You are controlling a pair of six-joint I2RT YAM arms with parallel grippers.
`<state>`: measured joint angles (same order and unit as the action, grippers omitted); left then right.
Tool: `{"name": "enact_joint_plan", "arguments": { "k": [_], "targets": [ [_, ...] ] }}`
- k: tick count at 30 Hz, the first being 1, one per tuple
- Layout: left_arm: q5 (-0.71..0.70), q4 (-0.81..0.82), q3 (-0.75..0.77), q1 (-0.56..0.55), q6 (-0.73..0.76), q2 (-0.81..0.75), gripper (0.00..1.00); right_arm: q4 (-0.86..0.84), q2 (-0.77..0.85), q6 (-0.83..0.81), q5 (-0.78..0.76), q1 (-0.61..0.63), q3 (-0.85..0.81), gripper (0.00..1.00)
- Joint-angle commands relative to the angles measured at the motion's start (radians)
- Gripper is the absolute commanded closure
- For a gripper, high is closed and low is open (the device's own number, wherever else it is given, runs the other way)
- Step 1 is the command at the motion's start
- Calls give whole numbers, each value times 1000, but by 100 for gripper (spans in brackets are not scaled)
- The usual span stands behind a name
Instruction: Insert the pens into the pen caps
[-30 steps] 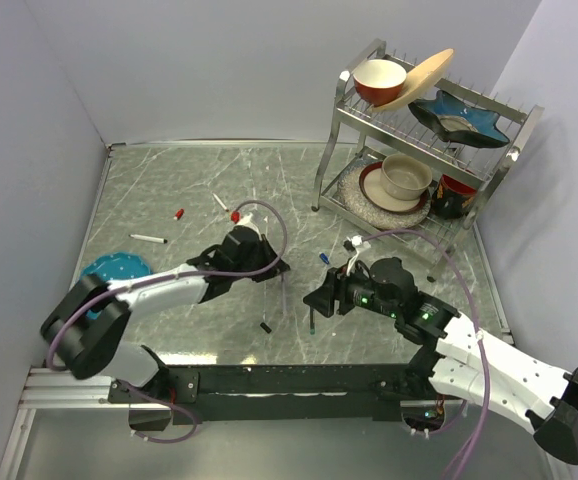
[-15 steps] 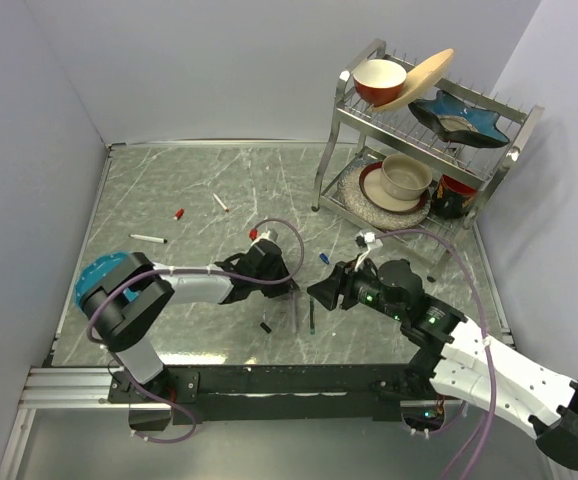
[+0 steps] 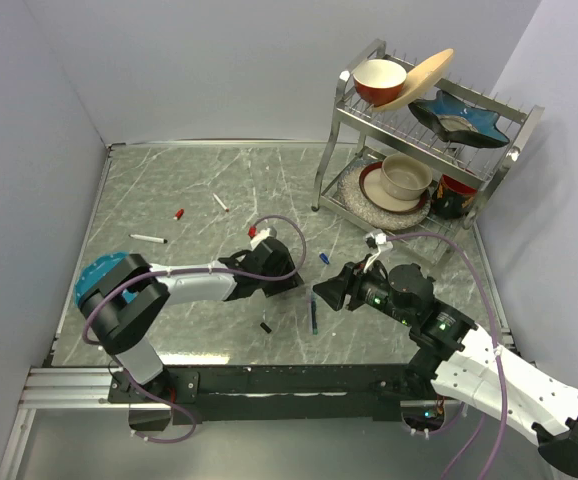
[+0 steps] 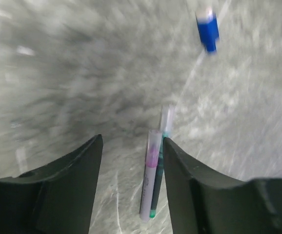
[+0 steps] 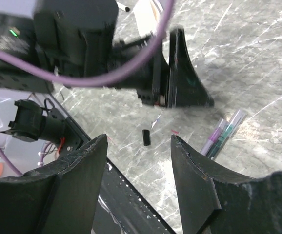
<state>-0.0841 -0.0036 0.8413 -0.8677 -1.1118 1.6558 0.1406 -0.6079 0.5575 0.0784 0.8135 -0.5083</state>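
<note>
Spreading the left claw [image 4: 132, 141] apart above the table [image 3: 169, 180], gripping nothing, showing two dark, matte, wedge-shaped fingers [image 4: 68, 190]. Framing two pens in the gap: a pale pen [image 4: 147, 187] with a pink-purple band and a dark green pen [image 4: 156, 187], both thin, round, smooth plastic, lying flat, side by side, touching. Pointing their clear ends away from the left wrist camera, long axes running near to far across the table, tilting slightly. Lying nearer one finger than the other, contact unclear. Holding the right claw [image 5: 138, 141] apart as well, empty, well above the table. Showing a short blue cap [image 4: 207, 29] beyond the pens and a stubby black cap [image 5: 146, 137] apart on the left arm's side. Resting all of it on glossy grey stone veined with white.
</note>
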Motion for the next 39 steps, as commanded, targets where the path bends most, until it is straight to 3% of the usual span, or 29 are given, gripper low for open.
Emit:
{"name": "enact_joint_plan", "arguments": {
  "k": [1, 7, 15, 24, 34, 39],
  "targets": [
    [-254, -307, 149, 39, -37, -126, 43, 4, 48, 7, 20, 1, -41, 38],
    [-494, -684, 278, 219, -200, -241, 44, 19, 105, 4, 18, 1, -29, 38],
    [-528, -838, 377, 527, -253, -295, 45, 2, 105, -5, 38, 1, -22, 39],
    [-413, -852, 438, 768, -235, -98, 54, 20, 99, -53, 4, 1, -38, 39],
    [-437, -1046, 726, 886, -234, 303, 67, 34, 89, -85, -19, 0, -50, 39],
    [-482, -1027, 768, 908, -209, 358, 65, 30, 88, -90, -22, 0, -47, 39]
  ]
}}
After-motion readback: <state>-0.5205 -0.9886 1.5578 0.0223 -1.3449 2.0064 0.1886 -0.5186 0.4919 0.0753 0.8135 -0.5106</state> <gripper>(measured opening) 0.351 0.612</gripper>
